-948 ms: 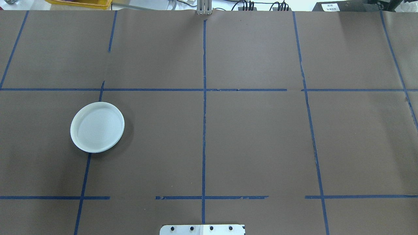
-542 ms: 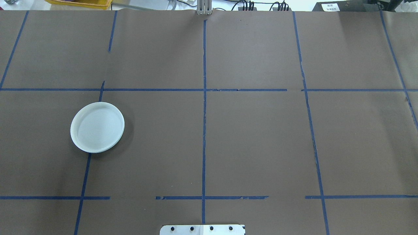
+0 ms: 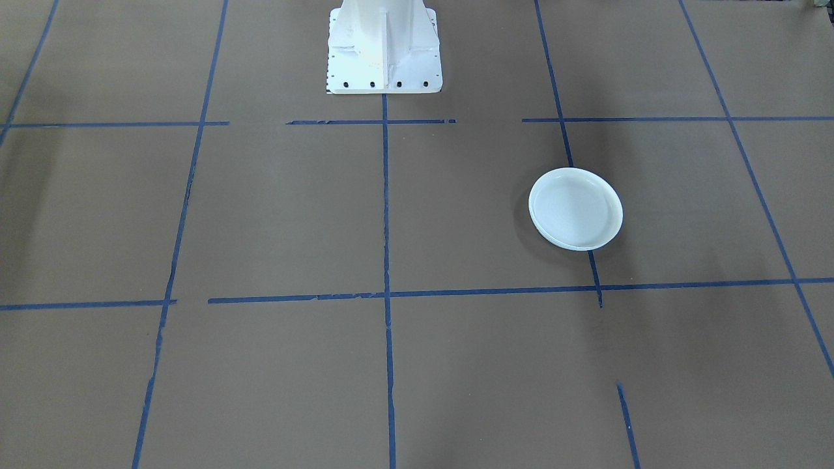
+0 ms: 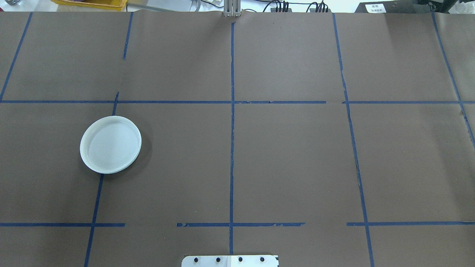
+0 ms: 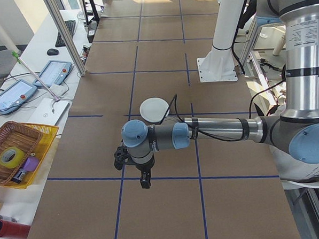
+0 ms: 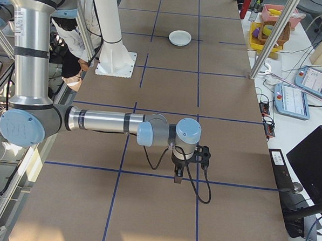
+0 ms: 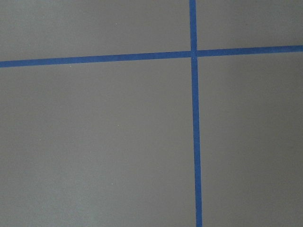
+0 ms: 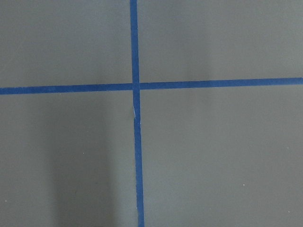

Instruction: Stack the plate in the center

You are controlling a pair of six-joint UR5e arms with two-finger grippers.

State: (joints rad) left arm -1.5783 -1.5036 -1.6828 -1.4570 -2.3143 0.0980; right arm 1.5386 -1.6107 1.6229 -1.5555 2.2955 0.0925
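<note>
left gripper (image 5: 145, 183): I only catch it in the side camera at the table's left end, pointing straight down over the brown table (image 4: 289, 155). From that angle I can't tell if the fingers are spread or pinched, and I see nothing in them.
right gripper (image 6: 177, 178): same deal, only in the side camera at the other end, pointing down at the paper. Can't tell the finger state here either.
wrist cams: both just give me brown paper and a crossing of blue tape (image 7: 194, 52), no fingers in shot.
left arm (image 5: 219, 130): stretched out level above the table, well nearer the left end than the plate.
right arm (image 6: 104, 121): also stretched out level, far down the table from the plate.
plate (image 4: 110, 144): pale, round, shallow, low rim, sitting flat on the paper over a blue tape line, on the robot's left side and well off from the middle tape cross. Looks like a second rim peeks out under it, can't be sure.
robot base (image 3: 383, 49): white pedestal, well apart from the plate.
basket (image 5: 11, 154): wicker, on a yellow tray off the table edge, far from the plate, tape roll inside.
</note>
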